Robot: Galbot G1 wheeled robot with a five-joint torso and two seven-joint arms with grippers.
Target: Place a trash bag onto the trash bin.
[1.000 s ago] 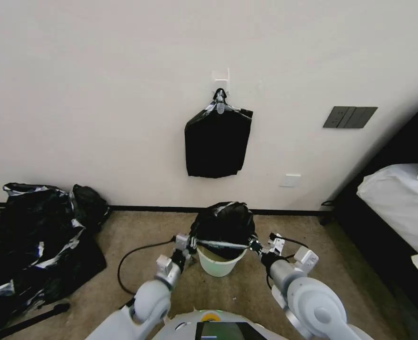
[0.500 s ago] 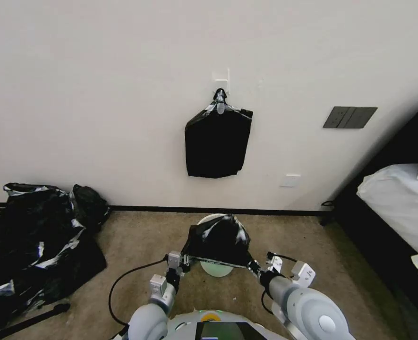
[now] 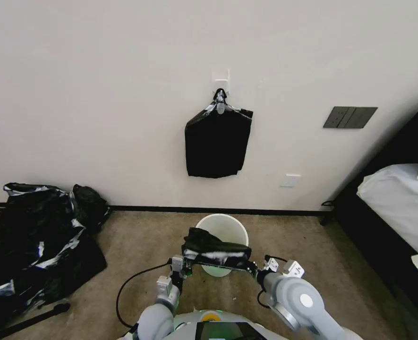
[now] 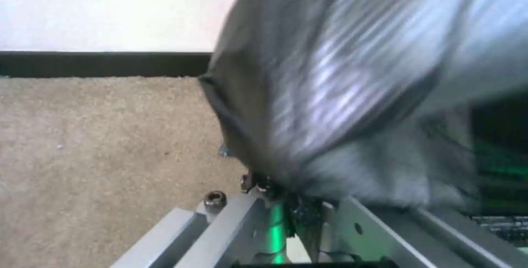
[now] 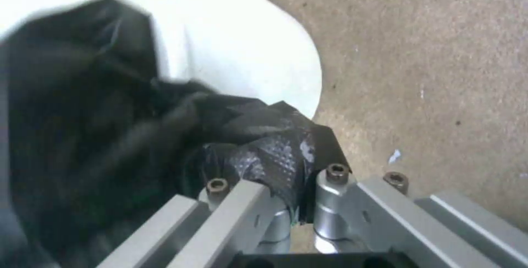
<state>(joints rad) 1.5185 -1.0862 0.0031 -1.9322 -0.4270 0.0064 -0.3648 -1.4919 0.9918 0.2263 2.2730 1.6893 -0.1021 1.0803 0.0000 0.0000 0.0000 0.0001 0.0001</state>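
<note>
Both grippers — left gripper, right gripper — apparently pinch the trash bag.

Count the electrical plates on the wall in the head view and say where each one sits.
2. The dark switch panel is high on the wall near the bed. The small white outlet sits lower, right of the clipped black bundle. Others may be hidden.

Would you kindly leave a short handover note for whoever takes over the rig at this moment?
Left claw: shut on one end of the trash bag.
Right claw: shut on the other end; bag edge stretched between them.
Trash bin: upright on the carpet by the wall, mouth open and unlined; the bag hangs in front of it on the robot's side.
Done: bag gripped by both claws.
Left: open the bag's mouth and fit it over the bin's rim.
</note>
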